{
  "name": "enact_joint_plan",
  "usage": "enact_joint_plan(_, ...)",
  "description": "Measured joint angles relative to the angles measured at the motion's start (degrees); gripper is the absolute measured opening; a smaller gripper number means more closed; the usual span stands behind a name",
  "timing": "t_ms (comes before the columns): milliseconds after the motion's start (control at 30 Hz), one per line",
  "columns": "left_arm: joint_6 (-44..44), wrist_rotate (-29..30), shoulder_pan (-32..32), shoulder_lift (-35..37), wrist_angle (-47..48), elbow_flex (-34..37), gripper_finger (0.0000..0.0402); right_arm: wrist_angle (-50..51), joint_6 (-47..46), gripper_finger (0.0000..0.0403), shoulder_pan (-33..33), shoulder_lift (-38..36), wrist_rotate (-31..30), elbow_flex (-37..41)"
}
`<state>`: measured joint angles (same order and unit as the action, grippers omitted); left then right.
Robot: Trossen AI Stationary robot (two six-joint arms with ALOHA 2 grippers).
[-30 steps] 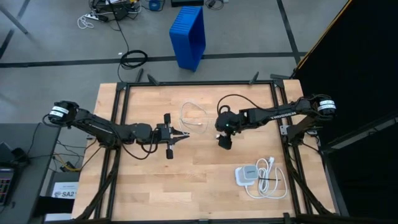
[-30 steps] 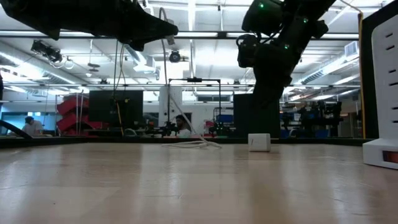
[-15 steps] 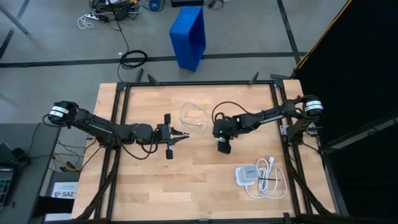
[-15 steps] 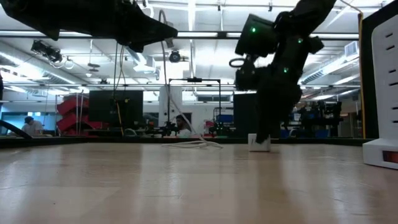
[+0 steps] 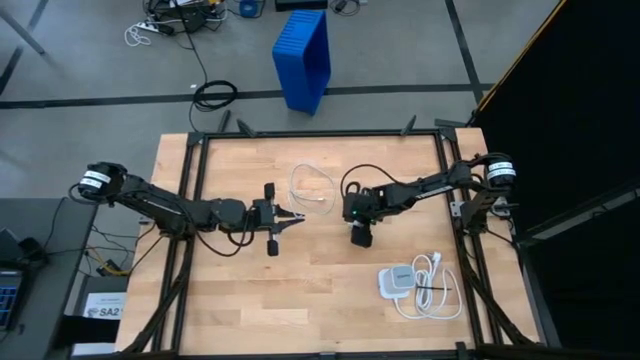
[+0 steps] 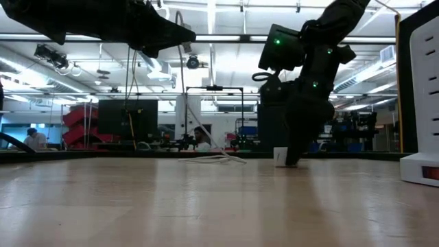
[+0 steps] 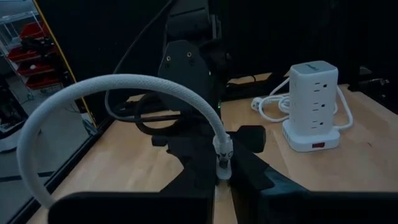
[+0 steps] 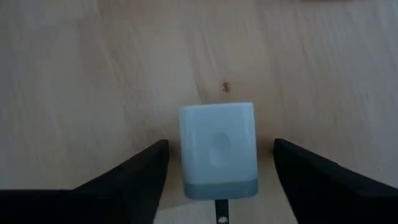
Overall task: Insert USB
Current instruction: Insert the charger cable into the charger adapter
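A pale wooden table (image 5: 230, 300) with a dark metal frame is seen on a grey floor, a blue crate (image 5: 303, 58) standing beyond its far edge. In the low view, a bright workshop with ceiling lights and a seated person (image 6: 33, 138) far off is seen behind it.

The cable (image 5: 311, 186), a thin white loop, lies near the far middle of the table; one end is held pinched in the left gripper (image 5: 292, 218). The right gripper (image 8: 217, 163) is lowered, fingers spread wide, either side of a small white cube (image 8: 217, 149) (not yet touched). A white socket block (image 5: 397, 281) with its thick cord (image 5: 437, 288) sits nearer the front right.
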<state>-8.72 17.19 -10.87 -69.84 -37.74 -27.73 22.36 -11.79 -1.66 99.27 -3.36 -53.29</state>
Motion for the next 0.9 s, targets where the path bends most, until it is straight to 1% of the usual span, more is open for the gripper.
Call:
enact_joint_plan(167,0.0,0.0,0.0,0.0,0.0,0.0,0.0008,-0.6,1.1,0.0146,-0.1,0.0,0.1,0.0)
enact_joint_plan(233,0.0,0.0,0.0,0.0,0.0,0.0,0.0008,-1.5,2.2,0.0120,-0.1,0.0,-0.1,0.0)
enact_joint_plan(267,0.0,0.0,0.0,0.0,0.0,0.0,0.0008,-2.2,2.8,0.0113,-0.1,0.1,-0.3,0.0)
enact_joint_plan(433,0.0,0.6,0.0,0.2,-0.5,0.0,0.0008,-6.7,3.9,0.0114,0.1,-0.4,-1.8,0.1)
enact_joint_plan(533,0.0,1.0,0.0,1.0,-2.1,0.0,0.0008,-12.5,5.1,0.0114,1.1,-1.6,-1.9,0.1)
enact_joint_plan(667,-0.3,0.9,-0.7,2.7,-2.7,0.0,0.0008,-24.0,9.1,0.0114,3.1,-2.6,-1.5,0.0)
enact_joint_plan(733,-0.9,1.0,-1.4,3.6,-2.4,0.0,0.0008,-30.1,12.5,0.0114,4.4,-2.8,-1.3,0.0)
enact_joint_plan(833,-1.4,0.9,-2.5,4.8,-4.0,0.0,0.0008,-40.4,19.4,0.0114,6.7,-2.8,1.2,0.3)
enact_joint_plan(900,-1.8,0.9,-3.2,6.5,-5.9,0.0,0.0008,-47.5,22.7,0.0114,8.4,-2.8,1.8,1.0)
